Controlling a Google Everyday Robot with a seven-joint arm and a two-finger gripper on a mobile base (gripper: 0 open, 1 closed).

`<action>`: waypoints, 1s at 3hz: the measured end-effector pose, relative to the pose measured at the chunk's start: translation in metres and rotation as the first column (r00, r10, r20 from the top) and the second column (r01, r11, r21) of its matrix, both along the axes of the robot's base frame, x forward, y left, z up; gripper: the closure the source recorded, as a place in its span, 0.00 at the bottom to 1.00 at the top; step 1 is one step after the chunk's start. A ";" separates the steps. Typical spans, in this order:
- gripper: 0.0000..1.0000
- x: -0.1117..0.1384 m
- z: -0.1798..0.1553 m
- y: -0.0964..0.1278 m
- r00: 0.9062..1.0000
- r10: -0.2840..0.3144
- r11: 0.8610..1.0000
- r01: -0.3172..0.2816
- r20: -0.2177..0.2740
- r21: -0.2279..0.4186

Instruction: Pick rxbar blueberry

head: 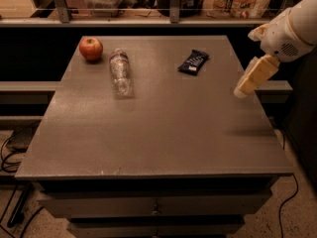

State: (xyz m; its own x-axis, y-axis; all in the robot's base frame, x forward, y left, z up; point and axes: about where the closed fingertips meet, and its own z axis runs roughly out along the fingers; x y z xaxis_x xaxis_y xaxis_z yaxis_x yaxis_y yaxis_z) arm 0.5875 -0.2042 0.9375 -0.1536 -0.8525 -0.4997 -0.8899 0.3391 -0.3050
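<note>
Table (148,143) seen from above. A dark blue snack bar (193,62) lies flat on it, upper middle of the frame, untouched. The gripper (249,79) hovers at the right edge, well apart from the bar — wide open. This looks like the approach step; next it needs to reach up-left over the bar and lower.

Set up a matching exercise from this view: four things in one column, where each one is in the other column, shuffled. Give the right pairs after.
Things:
1. rxbar blueberry
2. red apple
3. plastic bottle
4. gripper

Places:
A. at the far left corner of the table
B. in the air above the table's right edge
C. flat on the far right part of the tabletop
D. lying on its side just right of the apple

Pairs: 1-C, 2-A, 3-D, 4-B.
</note>
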 end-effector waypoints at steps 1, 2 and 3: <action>0.00 0.018 -0.006 0.008 1.000 -0.012 0.999 0.011 0.009 0.045; 0.00 0.044 -0.018 0.022 1.000 -0.024 0.993 0.024 0.000 0.117; 0.00 0.070 -0.036 0.033 0.999 -0.032 0.979 0.037 -0.030 0.200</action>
